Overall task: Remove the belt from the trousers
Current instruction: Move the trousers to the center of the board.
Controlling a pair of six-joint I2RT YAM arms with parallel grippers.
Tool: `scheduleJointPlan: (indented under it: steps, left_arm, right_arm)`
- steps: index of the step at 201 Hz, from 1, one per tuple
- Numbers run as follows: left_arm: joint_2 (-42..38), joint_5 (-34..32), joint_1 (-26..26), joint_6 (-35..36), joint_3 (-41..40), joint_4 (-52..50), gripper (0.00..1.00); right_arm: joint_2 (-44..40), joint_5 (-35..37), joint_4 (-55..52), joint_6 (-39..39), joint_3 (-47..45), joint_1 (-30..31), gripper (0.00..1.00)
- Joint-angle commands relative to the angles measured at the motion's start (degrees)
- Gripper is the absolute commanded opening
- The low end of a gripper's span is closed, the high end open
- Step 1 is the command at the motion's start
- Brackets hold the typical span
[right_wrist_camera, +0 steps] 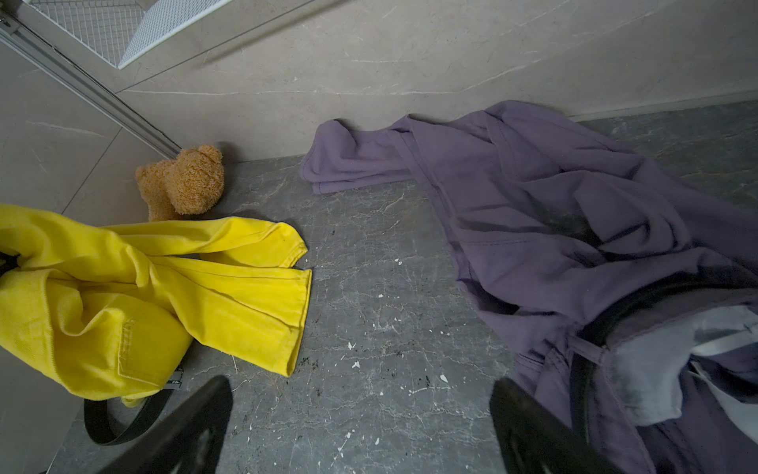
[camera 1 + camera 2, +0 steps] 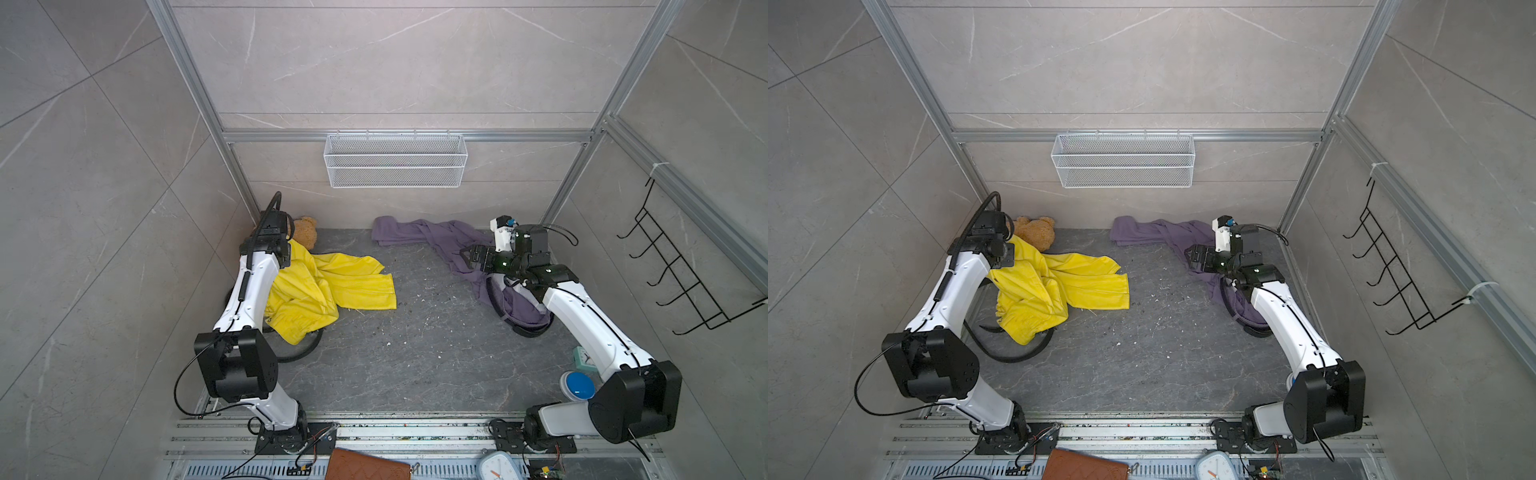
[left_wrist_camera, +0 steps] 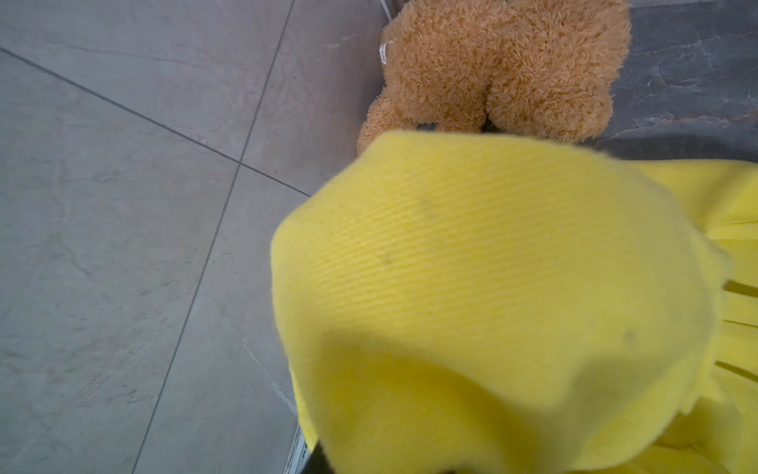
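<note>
yellow trousers (image 2: 345, 286) are lying at 9 o'clock on the table (image 2: 415, 365), and purple trousers (image 2: 440, 241) at 2 o'clock. the black belt (image 1: 91, 416) is looping out of the yellow waist, at 6 o'clock from the left gripper (image 2: 286, 255), which is clamping yellow cloth. the right gripper (image 2: 468, 258) is hovering well apart with its jaws spread wide and empty. judgement: the left arm is nearer but occupied.

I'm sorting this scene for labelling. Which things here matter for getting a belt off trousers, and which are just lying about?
For the job: yellow trousers, black belt looping out beneath them, purple trousers, second belt at their waist.

Lying about: teddy, wire basket, hook rack, wallet, green clock, white clock, blue lid.
</note>
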Motion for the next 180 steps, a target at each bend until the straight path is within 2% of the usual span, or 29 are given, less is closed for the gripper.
scheduleJointPlan:
  steps: [1,15,26,39,56,87,108,123,145,180]
  left_arm:
    - [-2.1,1.6,-0.4,0.3,2.1,1.2,0.00]
    - [1.7,2.7,-0.5,-1.4,2.5,-1.2,0.00]
    - [3.5,2.7,-0.4,-2.6,1.5,-1.6,0.14]
    - [4.2,2.7,-0.4,-4.4,-0.1,-1.1,0.44]
    - [3.2,4.6,-0.7,-6.2,-1.7,-0.2,0.71]
    - [-1.8,4.0,-3.4,-7.5,-4.1,2.3,0.92]
    - [-4.7,3.5,-6.1,-8.2,-4.1,2.6,0.96]
    - [-6.3,3.9,-8.4,-9.0,-4.2,2.7,0.97]
    - [-8.3,4.2,-12.1,-11.4,-5.1,2.5,1.00]
    - [-9.1,8.2,-16.9,-14.9,-7.8,3.3,1.00]
  right_arm:
    - [-0.3,-1.2,0.3,-0.2,-1.1,-0.2,1.00]
    - [0.2,-0.8,1.0,0.0,-1.2,-0.2,1.00]
    - [0.6,-0.1,0.9,0.1,-1.2,-0.2,1.00]
    - [1.4,1.2,-0.2,-0.5,-0.8,-0.2,1.00]
    - [3.1,3.8,-1.6,-1.3,-0.2,-0.2,1.00]
    - [9.6,10.0,-4.0,-2.6,4.1,-0.3,1.00]
    - [16.0,16.6,-6.1,-2.8,8.6,-1.4,1.00]
    - [20.6,18.2,-8.3,-2.1,11.7,-4.2,1.00]
    - [24.3,16.0,-7.4,0.9,12.1,-8.7,1.00]
    - [30.7,12.0,-9.0,1.5,15.6,-11.3,1.00]
